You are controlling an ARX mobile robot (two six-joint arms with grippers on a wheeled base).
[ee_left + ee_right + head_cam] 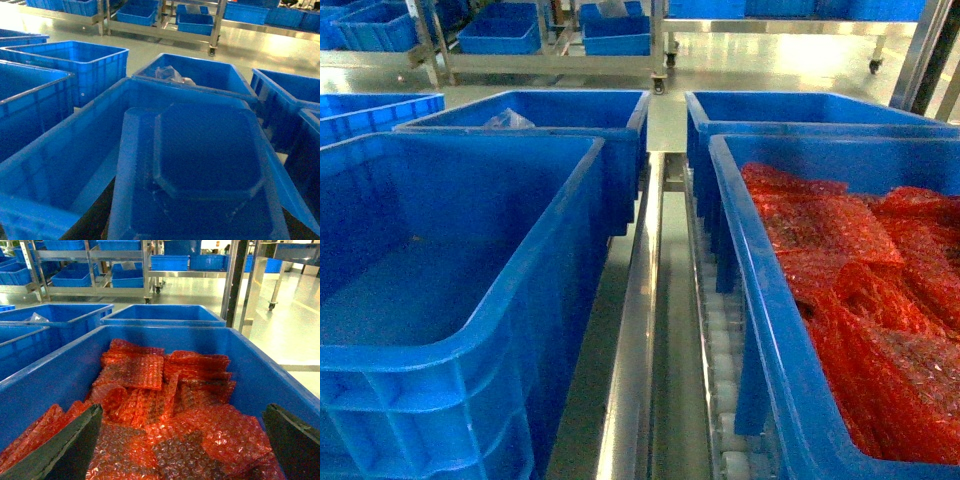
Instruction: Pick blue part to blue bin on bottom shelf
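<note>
Nearest in the head view stand two large blue bins: the left front bin (450, 300), which holds nothing that shows, and the right front bin (790, 330), heaped with red bubble-wrap bags (860, 290). Behind each stands one more blue bin, the left rear bin (570, 125) with a crumpled clear plastic bag (505, 120) in it, and the right rear bin (800, 110). All four rest on the bottom shelf (638, 330), brushed steel with a central divider rail and white roller tracks (725, 380) beside the right bins.

The right end effector (182, 440) hangs over the bags with its dark fingers (65, 445) spread wide and nothing between them. In the left wrist view a blue part (200, 170), a flat tray-like piece with an octagonal raised panel, fills the foreground above the left front bin. The left end effector itself barely shows, but it is set partly open, most likely holding this part.

Farther off lies a pale glossy floor (760, 70), then wheeled steel racks (95, 270) loaded with more blue bins.
</note>
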